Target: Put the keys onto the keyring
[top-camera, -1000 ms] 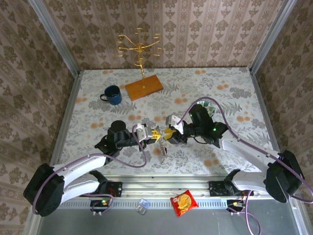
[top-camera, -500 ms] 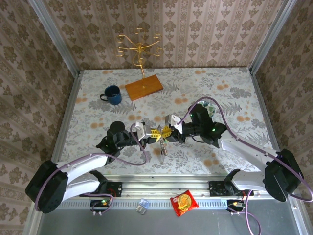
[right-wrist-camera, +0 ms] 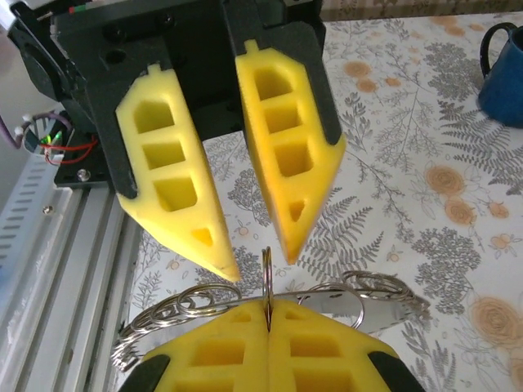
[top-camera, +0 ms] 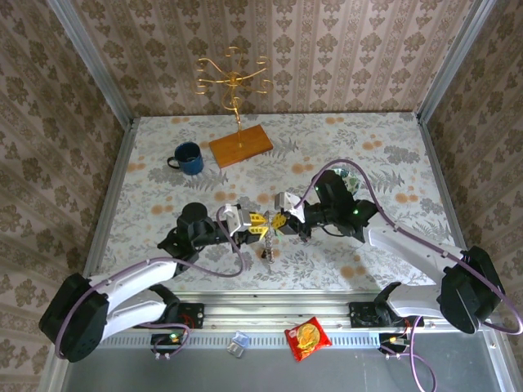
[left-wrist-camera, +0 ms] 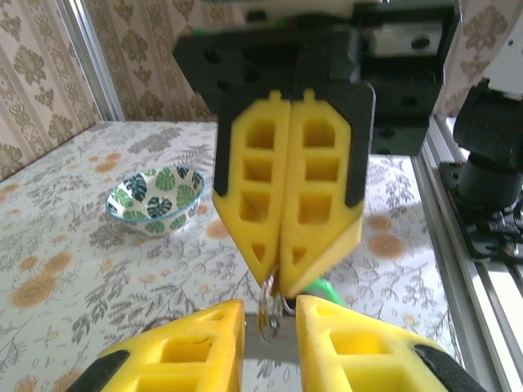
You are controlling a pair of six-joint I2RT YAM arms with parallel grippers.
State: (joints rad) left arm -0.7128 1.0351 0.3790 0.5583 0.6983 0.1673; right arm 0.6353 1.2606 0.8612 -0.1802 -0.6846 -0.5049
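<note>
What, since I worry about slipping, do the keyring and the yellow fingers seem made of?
Keyring: thin silvery wire with glints, likely steel. Fingers: matte yellow blocks with hollow cells, probably soft plastic or rubber; the look leaves it open.

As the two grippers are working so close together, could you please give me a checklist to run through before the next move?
1. Right gripper shut on the keyring: ok, the thin loop stands edge-on between its pads.
2. Left gripper released: ok, its jaws stand apart on either side of the loop.
3. Green key located: ok, its head shows beside the right gripper's fingers; whether it is threaded on, cannot tell.
4. Dark key located: cannot tell.
5. Ring bunch hanging clear of the table: cannot tell.
6. Blue mug and bowl out of the way: ok.
</note>
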